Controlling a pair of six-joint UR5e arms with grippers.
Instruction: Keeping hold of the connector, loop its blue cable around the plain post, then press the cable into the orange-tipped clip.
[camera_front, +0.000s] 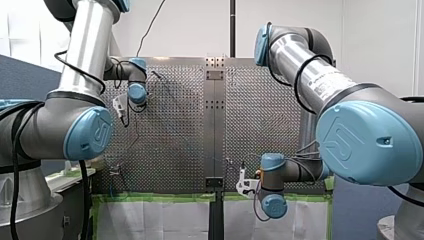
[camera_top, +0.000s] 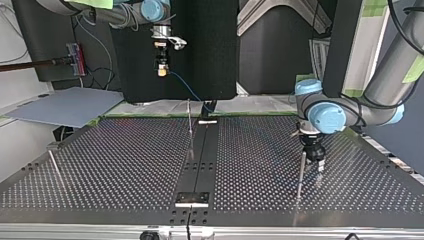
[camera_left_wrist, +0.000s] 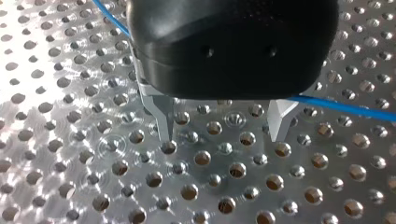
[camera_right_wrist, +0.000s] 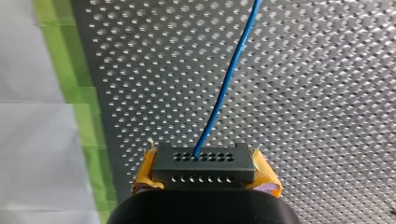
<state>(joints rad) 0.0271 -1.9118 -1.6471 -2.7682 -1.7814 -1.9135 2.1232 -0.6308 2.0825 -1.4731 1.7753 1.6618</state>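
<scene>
Right jaws clamped on connector (camera_right_wrist: 204, 163), raised above table (camera_right_wrist: 317, 102). Blue cable (camera_right_wrist: 229, 79) trails off across it. Left jaws apart, empty, low over table. Looping and clipping apparently not yet done.

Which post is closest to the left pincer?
The post at the top view's right, just beside my left pincer; the centre post and left-hand post stand well away.

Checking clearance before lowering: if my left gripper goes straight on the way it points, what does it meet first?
Probably the table: the left gripper points at bare holes, its fingers open with nothing between. The blue cable passes behind it.
</scene>
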